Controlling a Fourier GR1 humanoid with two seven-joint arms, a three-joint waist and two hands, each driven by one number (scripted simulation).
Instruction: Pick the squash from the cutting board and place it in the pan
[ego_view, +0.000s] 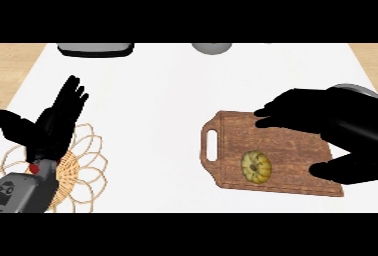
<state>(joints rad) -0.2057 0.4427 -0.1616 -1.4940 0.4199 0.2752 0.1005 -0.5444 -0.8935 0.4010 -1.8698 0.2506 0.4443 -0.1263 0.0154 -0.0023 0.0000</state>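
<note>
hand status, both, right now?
left hand: open, fingers straight up, holding nothing.
right hand: open over the cutting board, holding nothing; the squash lies on the board, not gripped.

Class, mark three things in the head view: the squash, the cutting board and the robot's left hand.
squash (256, 166), head view, middle of its ribbed top.
cutting board (240, 140), head view, bare wood above the squash.
left hand (53, 131), head view, on its palm.
</note>
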